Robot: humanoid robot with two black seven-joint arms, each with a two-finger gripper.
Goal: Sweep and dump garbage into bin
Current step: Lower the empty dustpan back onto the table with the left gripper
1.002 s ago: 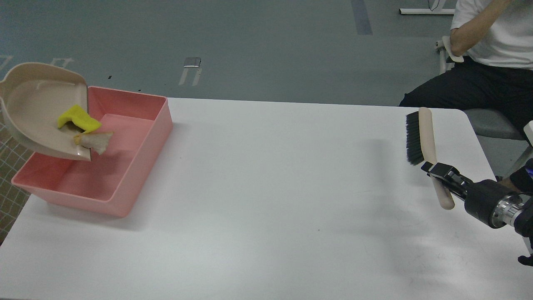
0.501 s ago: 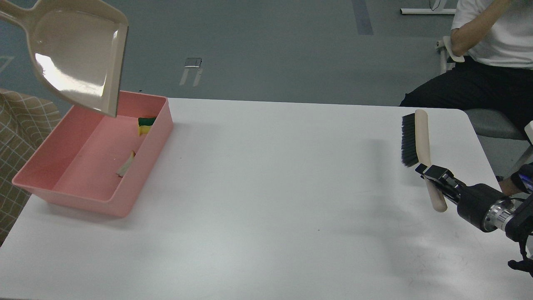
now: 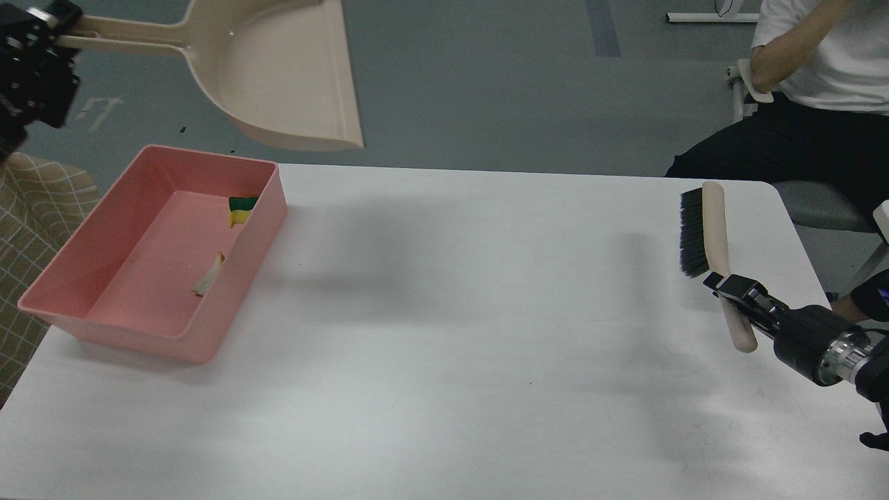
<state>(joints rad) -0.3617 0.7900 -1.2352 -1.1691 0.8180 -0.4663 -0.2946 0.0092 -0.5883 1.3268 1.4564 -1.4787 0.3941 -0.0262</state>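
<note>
The pink bin (image 3: 66,260) sits on the white table at the far left. Inside it lie the yellow sponge piece with a dark green side (image 3: 240,209), against the right wall, and the pale beige-white strip (image 3: 209,276) on the floor. My left gripper (image 3: 55,24) is shut on the handle of the beige dustpan (image 3: 285,76), which hangs empty and level high above the table's back edge, right of the bin. My right gripper (image 3: 729,286) is shut on the handle of the beige black-bristled brush (image 3: 703,226), held over the table's right side.
The white table (image 3: 451,333) spans the view. A seated person in a white shirt (image 3: 819,76) is beyond the back right corner. A checked cloth (image 3: 31,229) lies off the table's left edge.
The dustpan tipped both scraps into the bin, then rose and swung right to a level pose. The brush has shifted only slightly.
</note>
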